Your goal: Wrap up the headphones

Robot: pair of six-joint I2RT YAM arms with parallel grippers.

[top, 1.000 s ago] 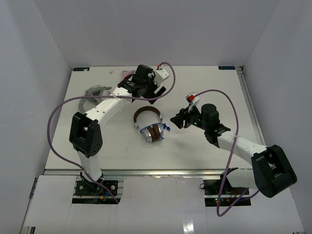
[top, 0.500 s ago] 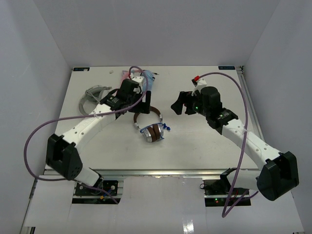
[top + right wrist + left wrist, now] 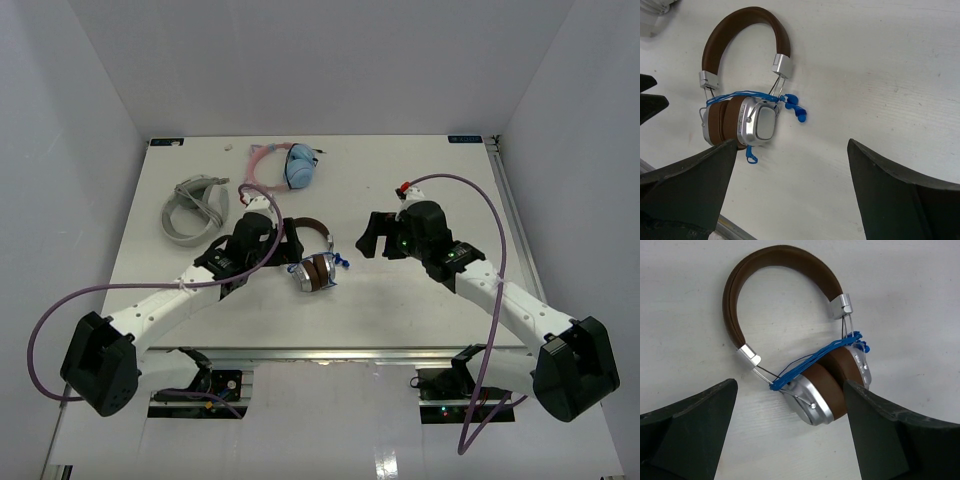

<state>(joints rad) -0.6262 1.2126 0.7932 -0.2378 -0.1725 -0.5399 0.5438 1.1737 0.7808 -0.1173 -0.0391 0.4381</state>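
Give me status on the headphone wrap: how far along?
Done, apparently: the thin blue cable is wound around the wire yokes of the brown-banded, silver-cupped headphones, which lie on the white table. In hand: nothing; the left claw and right claw are both open, touching nothing. Left: probably only tucking in the loose blue plug ends beside the cup, if that matters.
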